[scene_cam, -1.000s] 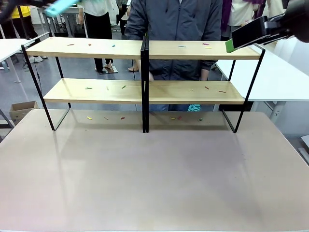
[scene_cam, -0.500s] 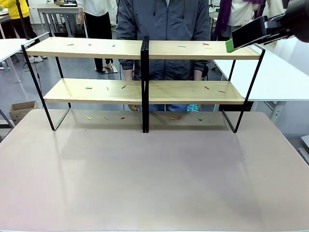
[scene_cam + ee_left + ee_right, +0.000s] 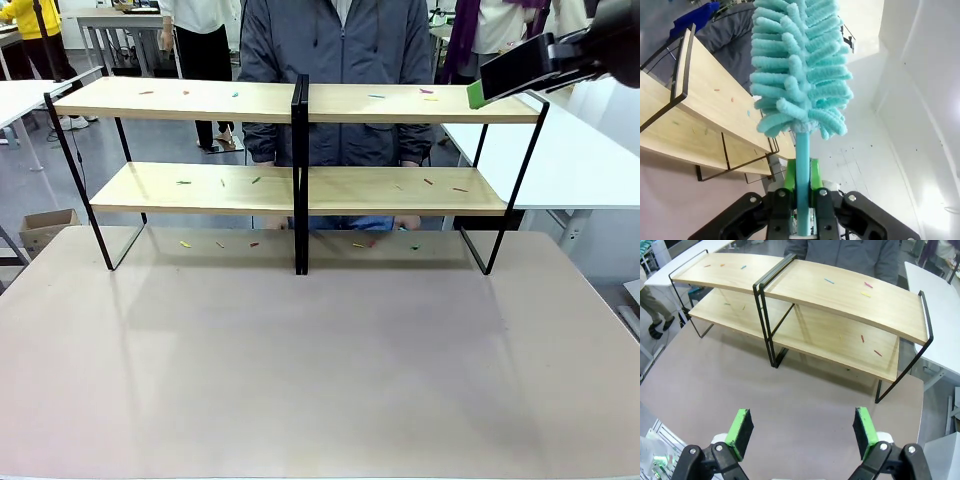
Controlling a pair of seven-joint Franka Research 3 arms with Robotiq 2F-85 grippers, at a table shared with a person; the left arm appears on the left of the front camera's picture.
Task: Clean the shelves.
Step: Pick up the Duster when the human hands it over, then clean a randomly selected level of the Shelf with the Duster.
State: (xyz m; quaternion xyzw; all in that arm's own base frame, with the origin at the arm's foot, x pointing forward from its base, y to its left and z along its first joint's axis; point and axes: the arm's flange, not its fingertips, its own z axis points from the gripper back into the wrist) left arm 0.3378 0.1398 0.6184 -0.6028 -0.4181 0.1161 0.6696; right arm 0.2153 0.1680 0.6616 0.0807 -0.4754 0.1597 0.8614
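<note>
The big brown counter (image 3: 320, 370) holds the shelves (image 3: 340, 190) at its far edge, with a person (image 3: 340, 50) behind them. Little colored bits (image 3: 256, 180) lie on the boards, so I think no cleaning is done yet. My left end effector (image 3: 802, 180) is clamped on a fluffy duster (image 3: 800, 65). My right end effector (image 3: 802, 432) hangs high, fingers apart. A second ago the duster was by the top left board. Now it is pulled away, and the bits have not moved.

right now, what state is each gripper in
Left gripper: shut on the teal duster, gripped by its handle.
Right gripper: open, holding nothing.
</note>
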